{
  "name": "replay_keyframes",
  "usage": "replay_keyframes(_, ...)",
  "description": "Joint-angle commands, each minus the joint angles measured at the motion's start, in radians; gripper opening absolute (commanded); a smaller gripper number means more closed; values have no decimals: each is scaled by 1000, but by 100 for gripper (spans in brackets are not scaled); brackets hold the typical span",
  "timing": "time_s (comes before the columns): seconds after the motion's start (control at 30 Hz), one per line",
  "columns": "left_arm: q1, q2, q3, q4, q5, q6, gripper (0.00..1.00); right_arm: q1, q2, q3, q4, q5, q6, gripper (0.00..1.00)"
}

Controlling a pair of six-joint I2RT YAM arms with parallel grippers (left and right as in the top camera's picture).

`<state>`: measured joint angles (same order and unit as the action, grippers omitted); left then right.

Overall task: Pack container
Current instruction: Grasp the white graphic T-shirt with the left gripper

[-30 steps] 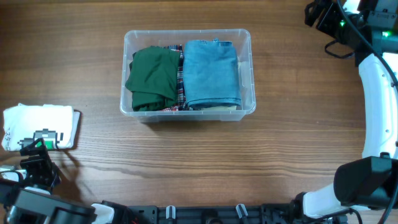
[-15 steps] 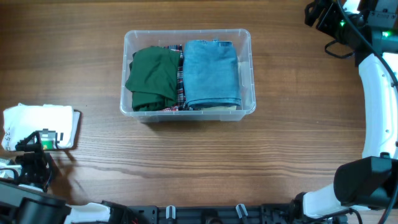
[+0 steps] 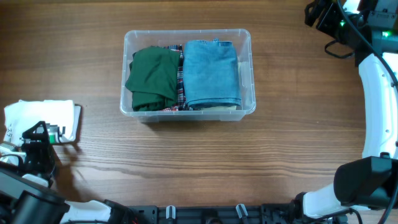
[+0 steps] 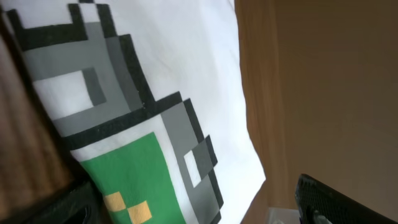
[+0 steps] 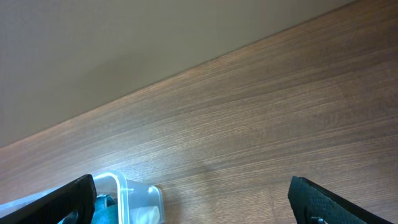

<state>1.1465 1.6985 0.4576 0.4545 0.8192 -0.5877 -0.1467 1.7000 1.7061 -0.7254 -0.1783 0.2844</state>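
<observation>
A large rectangular clear plastic container (image 3: 188,31) with rounded corners and a rimmed edge sits on the brown wood-grain table (image 3: 280,137), towards the far side and a little left of centre. Inside it, a folded dark green garment (image 3: 152,78) of soft, smooth cloth fills the left half. A folded piece of light blue denim (image 3: 211,71), with a stitched waistband at its far end, fills the right half. Between the two shows a narrow strip of red plaid fabric (image 3: 181,81).

At the near left edge of the table lies a folded white garment (image 3: 40,112), flat and roughly rectangular. The black left gripper (image 3: 38,134) is over its near part. In the left wrist view its jaws stand wide apart, one dark fingertip (image 4: 323,199) at either lower corner. Below them, the white cloth (image 4: 205,56) carries a blocky pixel print (image 4: 124,149) in black, grey, green and yellow. Whether the fingers touch the cloth cannot be told.

The right gripper (image 3: 318,14) is at the far right corner, well apart from the container, on a curved white arm link (image 3: 376,99). In its wrist view the jaws are spread wide with nothing between them, over bare wood, and a rounded corner of the container (image 5: 140,196) shows at the lower left.
</observation>
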Motion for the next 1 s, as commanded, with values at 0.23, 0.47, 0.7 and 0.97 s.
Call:
replay_keyframes(0.23,-52,66,-47,-55,-166,-4,100,2,11,-6,3,7,6,100)
replay_keyframes(0.47,-57,65,-47,-214,-163,-95,100,2,11,-6,3,7,6,100)
replay_keyframes(0.7,-177,65,-47,-264,-247,-215,100,2,11,-6,3,7,7,100)
replay_keyframes(0.97,-346,65,-47,-315,-290,-266,100,2,11,-6,3,7,6,100)
